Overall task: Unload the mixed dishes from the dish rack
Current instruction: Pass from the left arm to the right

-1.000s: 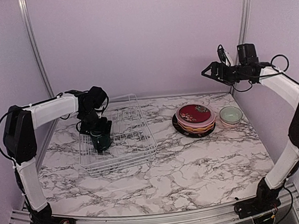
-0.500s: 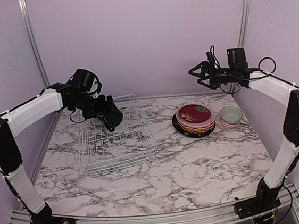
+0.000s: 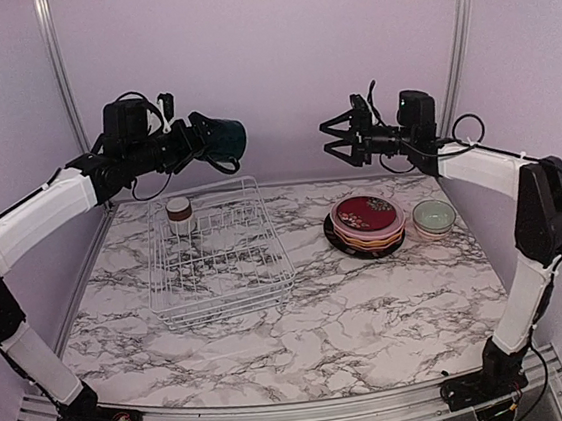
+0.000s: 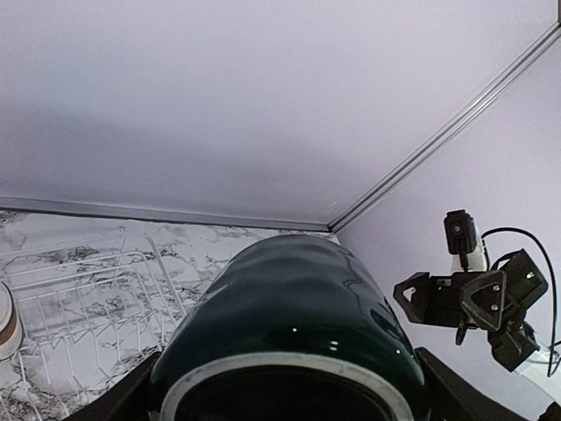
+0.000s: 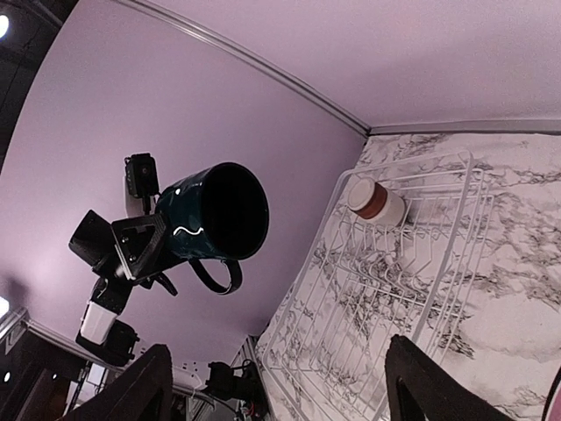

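Fingers of our left gripper are clamped on the glossy dark green mug, airborne. Fingers of our right gripper stand apart, empty, mug well ahead of their tips. White wire-grid dish rack sits below the left fingers.

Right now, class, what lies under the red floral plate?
Under the red floral plate is a stack of plates, with a pink plate just beneath and a black plate at the bottom. Only rims show; their faces are covered.
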You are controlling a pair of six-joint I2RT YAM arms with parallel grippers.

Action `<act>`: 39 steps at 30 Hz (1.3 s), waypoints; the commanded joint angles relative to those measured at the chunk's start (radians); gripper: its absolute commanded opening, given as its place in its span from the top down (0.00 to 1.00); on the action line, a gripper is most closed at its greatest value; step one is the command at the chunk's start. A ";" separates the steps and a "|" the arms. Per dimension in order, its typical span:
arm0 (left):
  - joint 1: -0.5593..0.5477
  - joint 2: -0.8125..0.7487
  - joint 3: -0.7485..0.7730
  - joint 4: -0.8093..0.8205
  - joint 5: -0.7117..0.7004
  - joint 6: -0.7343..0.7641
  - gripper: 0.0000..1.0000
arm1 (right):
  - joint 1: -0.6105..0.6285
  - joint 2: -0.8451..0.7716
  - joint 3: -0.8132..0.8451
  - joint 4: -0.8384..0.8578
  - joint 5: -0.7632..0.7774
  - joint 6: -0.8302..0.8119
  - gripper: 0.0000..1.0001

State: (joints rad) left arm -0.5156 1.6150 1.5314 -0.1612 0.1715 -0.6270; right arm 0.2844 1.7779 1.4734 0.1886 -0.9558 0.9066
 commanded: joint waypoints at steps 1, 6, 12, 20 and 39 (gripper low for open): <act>-0.019 -0.035 -0.010 0.253 0.024 -0.051 0.48 | 0.062 0.060 0.053 0.222 -0.091 0.213 0.22; -0.037 -0.018 -0.022 0.378 0.053 -0.111 0.49 | 0.128 0.133 0.109 0.367 -0.159 0.345 0.25; -0.082 0.011 -0.028 0.459 0.060 -0.146 0.50 | 0.203 0.209 0.182 0.448 -0.187 0.430 0.33; -0.112 0.030 -0.040 0.523 0.063 -0.181 0.50 | 0.244 0.260 0.211 0.635 -0.172 0.594 0.43; -0.126 0.049 -0.070 0.622 0.068 -0.250 0.50 | 0.266 0.290 0.247 0.749 -0.183 0.693 0.64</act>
State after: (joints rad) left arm -0.6369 1.6585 1.4593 0.3397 0.2283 -0.8585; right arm 0.5365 2.0460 1.6775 0.9012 -1.1213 1.5803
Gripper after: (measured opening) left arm 0.912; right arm 0.375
